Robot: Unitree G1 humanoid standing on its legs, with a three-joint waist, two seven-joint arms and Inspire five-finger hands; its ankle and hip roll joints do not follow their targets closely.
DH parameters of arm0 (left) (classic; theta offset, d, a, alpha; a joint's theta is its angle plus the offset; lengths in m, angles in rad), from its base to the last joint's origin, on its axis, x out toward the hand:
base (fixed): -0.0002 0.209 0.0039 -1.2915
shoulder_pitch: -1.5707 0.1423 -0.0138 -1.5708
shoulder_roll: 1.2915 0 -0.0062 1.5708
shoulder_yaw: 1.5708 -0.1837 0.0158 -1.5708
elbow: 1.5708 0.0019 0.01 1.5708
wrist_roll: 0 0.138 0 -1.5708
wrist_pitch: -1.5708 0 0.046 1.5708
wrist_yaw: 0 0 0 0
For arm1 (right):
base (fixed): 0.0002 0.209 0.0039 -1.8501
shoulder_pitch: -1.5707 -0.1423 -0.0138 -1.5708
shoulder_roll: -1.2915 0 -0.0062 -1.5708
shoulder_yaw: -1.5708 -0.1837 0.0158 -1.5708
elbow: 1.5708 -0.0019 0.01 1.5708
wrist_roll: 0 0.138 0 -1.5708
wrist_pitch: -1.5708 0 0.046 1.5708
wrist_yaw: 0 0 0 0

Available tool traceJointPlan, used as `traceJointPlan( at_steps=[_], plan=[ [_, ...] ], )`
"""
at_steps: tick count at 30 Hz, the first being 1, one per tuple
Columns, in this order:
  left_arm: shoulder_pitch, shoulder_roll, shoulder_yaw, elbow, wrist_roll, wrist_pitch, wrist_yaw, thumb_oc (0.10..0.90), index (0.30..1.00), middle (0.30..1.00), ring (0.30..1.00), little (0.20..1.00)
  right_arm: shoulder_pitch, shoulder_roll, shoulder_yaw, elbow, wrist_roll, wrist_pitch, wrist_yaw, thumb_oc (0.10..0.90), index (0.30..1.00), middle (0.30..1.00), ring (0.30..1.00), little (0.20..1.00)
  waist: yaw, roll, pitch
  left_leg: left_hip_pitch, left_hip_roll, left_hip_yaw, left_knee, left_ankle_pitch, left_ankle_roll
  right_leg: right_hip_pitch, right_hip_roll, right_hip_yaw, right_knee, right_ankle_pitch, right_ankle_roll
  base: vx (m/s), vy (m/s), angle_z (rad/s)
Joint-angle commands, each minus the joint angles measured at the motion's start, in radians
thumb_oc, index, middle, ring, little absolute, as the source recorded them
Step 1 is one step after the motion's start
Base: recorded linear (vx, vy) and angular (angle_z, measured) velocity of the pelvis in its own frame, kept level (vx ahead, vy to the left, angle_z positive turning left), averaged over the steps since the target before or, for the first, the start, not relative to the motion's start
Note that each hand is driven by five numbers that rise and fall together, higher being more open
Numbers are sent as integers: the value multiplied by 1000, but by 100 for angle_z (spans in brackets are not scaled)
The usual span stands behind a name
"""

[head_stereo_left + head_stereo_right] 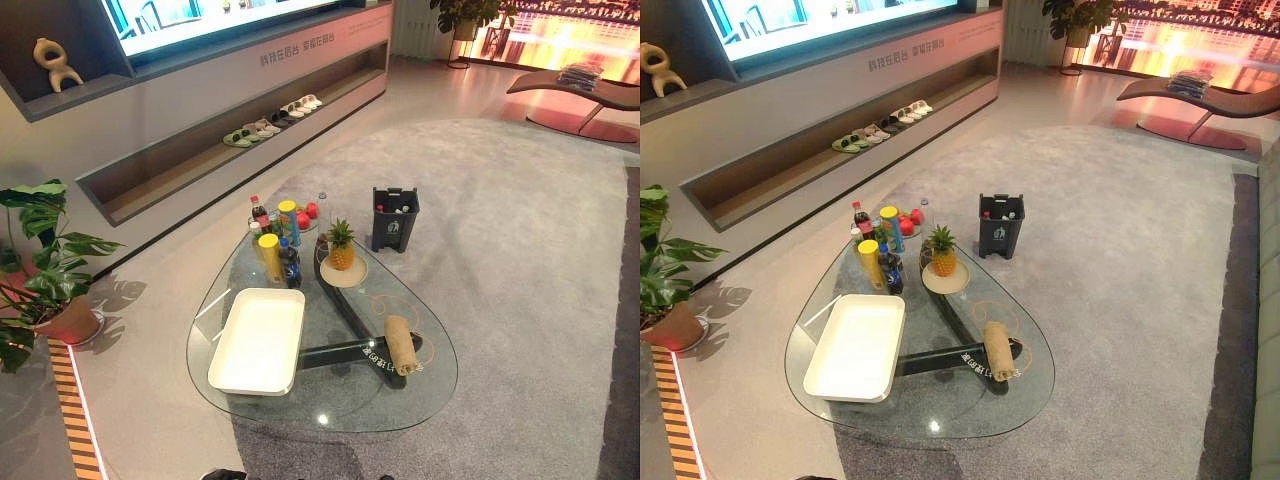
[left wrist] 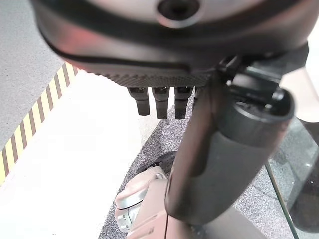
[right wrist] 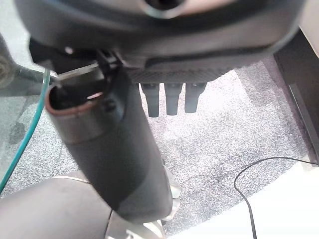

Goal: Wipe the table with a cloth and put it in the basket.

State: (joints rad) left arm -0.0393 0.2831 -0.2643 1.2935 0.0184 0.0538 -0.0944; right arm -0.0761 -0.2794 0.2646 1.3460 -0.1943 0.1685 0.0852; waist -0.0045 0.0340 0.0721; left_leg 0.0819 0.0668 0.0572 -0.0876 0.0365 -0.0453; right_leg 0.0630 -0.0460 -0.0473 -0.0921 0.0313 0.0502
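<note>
Cloth [image 1: 400, 344], rolled, lies on the glass counter [image 1: 330, 410] right of the white tray [image 1: 258, 340]; behind the tray stand bottles [image 1: 272, 240] and a pineapple [image 1: 341, 246]. Left hand [image 2: 160, 102] and right hand [image 3: 172, 102] hang empty, fingers straight, above the carpet.

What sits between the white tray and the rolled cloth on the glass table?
Nothing on the glass: between white tray and rolled cloth only the table's dark base shows through it, in both eye views.
</note>
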Motion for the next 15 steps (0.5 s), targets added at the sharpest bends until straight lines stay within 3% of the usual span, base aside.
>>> traceJointPlan(
  at_steps=[1, 5, 10, 13, 15],
  plan=[
    [-105, -13, -11, 13, -102, -33, 31, 800, 900, 900, 900, 900, -91, -23, 40, 33, 19, 26, 2, 800, 900, 900, 900, 900, -9, -21, 79, -44, -38, -19, 0, -16, 10, -19, -19, -32, 5, 23, 28, -81, -6, -1],
    [-170, -2, -13, -21, -166, -64, 59, 800, 900, 900, 900, 900, -157, -33, 54, 13, 81, 27, -23, 800, 900, 900, 900, 900, -14, -9, 180, -142, -43, -36, 0, 21, 17, -122, -10, -7, 5, 56, 19, -190, -24, 2],
    [-234, 2, -6, -54, -235, -95, 89, 800, 900, 900, 900, 900, -221, -43, 70, 2, 105, 34, -38, 800, 900, 900, 900, 900, -14, -2, 262, -223, -46, -52, 0, 53, 15, -210, 0, 2, 20, 75, 12, -162, -12, 1],
    [-293, 12, -13, -79, -267, -97, 100, 800, 900, 900, 900, 900, -263, -57, 84, -4, 140, 33, -54, 800, 900, 900, 900, 900, -2, -3, 321, -289, -45, -70, 17, 88, 4, -288, 2, -10, 96, 58, 2, -177, -35, 2],
    [-324, 24, -22, -94, -281, -101, 95, 800, 900, 900, 900, 900, -288, -67, 79, -7, 182, 25, -75, 800, 900, 900, 900, 900, 3, -1, 361, -363, -53, -88, 92, 88, -2, -349, -3, -23, 167, 42, -3, -161, -39, 8]
  ],
)
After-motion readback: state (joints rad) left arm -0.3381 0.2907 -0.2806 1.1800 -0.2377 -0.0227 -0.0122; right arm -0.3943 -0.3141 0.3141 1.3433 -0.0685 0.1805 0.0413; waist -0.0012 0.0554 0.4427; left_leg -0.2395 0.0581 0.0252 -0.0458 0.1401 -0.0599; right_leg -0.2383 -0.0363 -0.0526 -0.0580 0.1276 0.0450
